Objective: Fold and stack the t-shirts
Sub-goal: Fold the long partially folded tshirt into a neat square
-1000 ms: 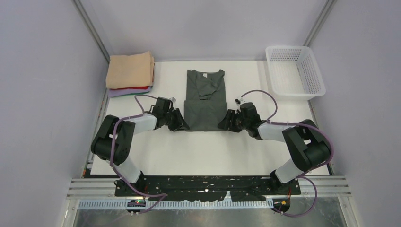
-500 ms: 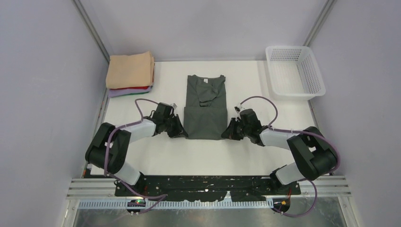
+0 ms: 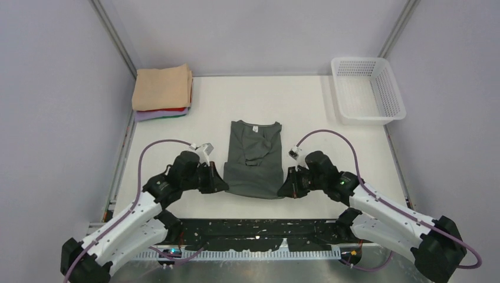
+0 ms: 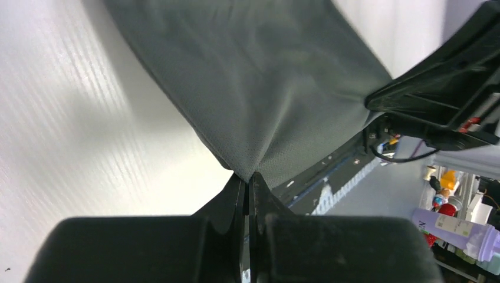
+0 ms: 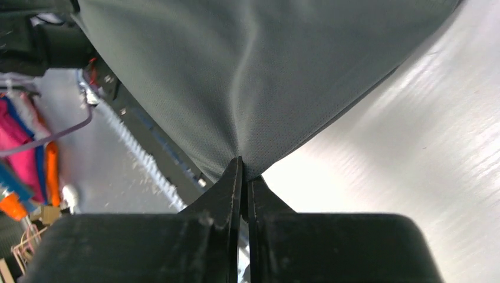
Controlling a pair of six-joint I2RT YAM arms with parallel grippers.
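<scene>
A dark charcoal-grey t-shirt [image 3: 255, 158], its sides folded in, lies lengthwise near the table's front edge with its neck label facing away from me. My left gripper [image 3: 224, 186] is shut on the shirt's near left corner [image 4: 247, 171]. My right gripper [image 3: 282, 190] is shut on the near right corner [image 5: 243, 162]. In both wrist views the grey cloth stretches away taut from the closed fingertips, lifted off the white table. A stack of folded t-shirts [image 3: 162, 88], peach-tan on top with red and lavender beneath, sits at the back left.
A white plastic mesh basket [image 3: 368, 88] stands at the back right. The near hem of the grey shirt sits close to the table's front edge [image 3: 259, 219], where the black base rail runs. Grey walls close in on both sides.
Both grippers closed on the grey shirt's near corners and pulled toward me. The shirt slid from the table's middle to near the front edge, and both grippers rose as they drew back.
</scene>
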